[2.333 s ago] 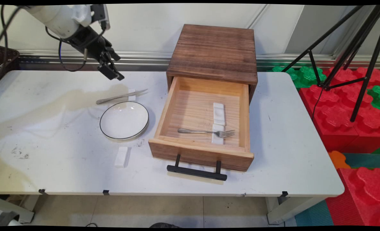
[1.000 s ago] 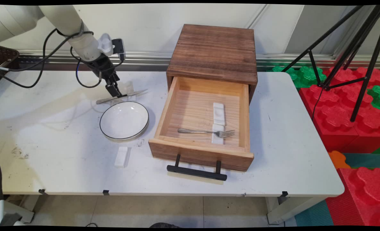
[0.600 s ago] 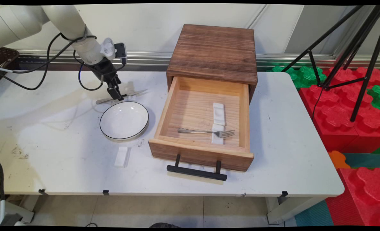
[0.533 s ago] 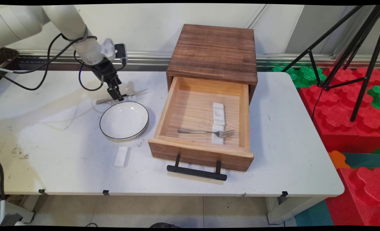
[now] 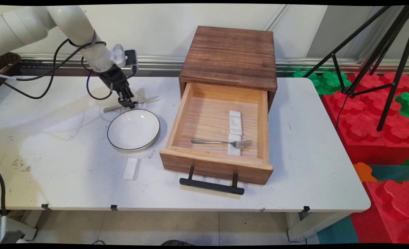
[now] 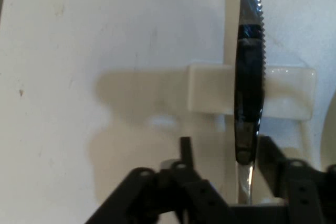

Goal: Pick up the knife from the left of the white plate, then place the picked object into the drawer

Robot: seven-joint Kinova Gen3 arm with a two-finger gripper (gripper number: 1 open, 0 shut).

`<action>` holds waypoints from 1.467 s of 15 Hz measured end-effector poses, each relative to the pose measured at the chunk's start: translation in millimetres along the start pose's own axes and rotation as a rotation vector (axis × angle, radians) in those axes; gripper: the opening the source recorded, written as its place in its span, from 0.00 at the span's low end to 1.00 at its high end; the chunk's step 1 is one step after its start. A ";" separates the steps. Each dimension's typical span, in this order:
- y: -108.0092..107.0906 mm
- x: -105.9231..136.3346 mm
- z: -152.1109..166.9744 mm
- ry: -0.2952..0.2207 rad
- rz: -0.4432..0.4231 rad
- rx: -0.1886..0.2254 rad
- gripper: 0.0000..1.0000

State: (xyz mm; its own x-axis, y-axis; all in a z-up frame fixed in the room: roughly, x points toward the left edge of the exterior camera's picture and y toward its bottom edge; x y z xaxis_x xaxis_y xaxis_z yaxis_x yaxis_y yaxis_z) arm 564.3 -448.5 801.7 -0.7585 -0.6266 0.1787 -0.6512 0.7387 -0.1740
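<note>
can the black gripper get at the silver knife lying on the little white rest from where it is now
Probably yes: the black two-finger gripper is open, one finger either side of the silver serrated knife lying across the white rest, nothing between.

Bright even light; soft shadows on table [image 5: 69,162]; hand view slightly blurred.

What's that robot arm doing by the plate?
The black two-finger gripper is down at a silver serrated knife that lies across a small white rest, just behind the round white plate. Its open fingers stand on either side of the knife. Beside them, a wooden drawer stands pulled open with a silver fork inside.
</note>
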 end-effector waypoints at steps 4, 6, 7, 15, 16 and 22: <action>-0.4 -0.6 4.6 0.005 0.011 -0.008 0.00; -0.4 -1.8 4.6 0.006 0.010 -0.010 0.00; -0.3 -2.1 4.1 0.007 0.008 -0.010 0.00; 5.2 2.8 -47.6 0.050 -0.072 0.065 0.00; 6.9 5.3 -61.1 0.063 -0.083 0.082 0.00; 22.1 33.1 -138.1 0.172 -0.086 0.144 0.00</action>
State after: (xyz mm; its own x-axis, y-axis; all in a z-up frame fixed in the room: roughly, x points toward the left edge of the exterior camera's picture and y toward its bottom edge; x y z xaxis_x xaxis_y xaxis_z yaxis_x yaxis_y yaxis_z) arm 528.0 -418.6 937.5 -0.6931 -0.6252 0.3588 -0.7192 0.6335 -0.2854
